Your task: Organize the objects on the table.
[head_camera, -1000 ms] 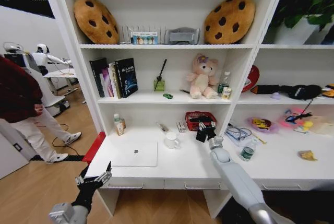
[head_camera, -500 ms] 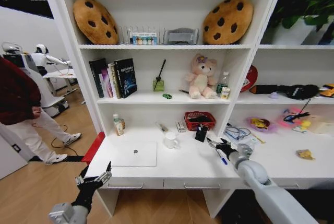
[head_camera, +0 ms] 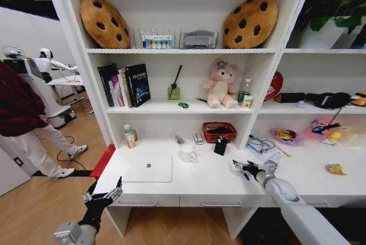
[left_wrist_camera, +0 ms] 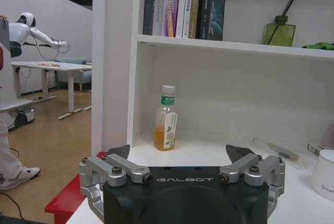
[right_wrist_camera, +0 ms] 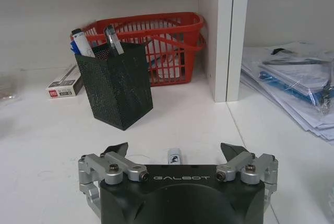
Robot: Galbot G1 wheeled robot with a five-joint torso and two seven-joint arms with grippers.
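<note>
– so, where's the right gripper (head_camera: 245, 169) at?
– low over the white desk (head_camera: 200, 185), right of the middle, just in front of the shelf divider. its fingers (right_wrist_camera: 116, 149) stand apart, and a blue pen (head_camera: 245, 174) lies on the desk right beneath them – in the right wrist view only its tip (right_wrist_camera: 174, 156) pokes up between the jaws, not clamped.
– and the pen cup?
– the black mesh pen cup (right_wrist_camera: 116, 84) stands upright a bit farther back on the desk, just in front of the red basket (right_wrist_camera: 162, 38), with two pens (right_wrist_camera: 83, 43) sticking out of it. a small white box (right_wrist_camera: 64, 84) lies beside it.
– the rest of the desk?
– the silver laptop (head_camera: 148, 168) lies closed toward the left, a white mug (head_camera: 187, 153) just beyond its far right corner. a clear water bottle (head_camera: 270, 167) stands just right of the right gripper, and a yellow scrap (head_camera: 335, 169) sits well off to the right. papers (right_wrist_camera: 295, 82) are stacked past the divider.
– left arm?
– left gripper (head_camera: 103, 195) hangs well above desk height, off the desk's front left corner – fingers (left_wrist_camera: 118, 151) spread, holding nothing. its wrist view looks toward a small juice bottle (left_wrist_camera: 165, 119) standing at the back left of the desk.
</note>
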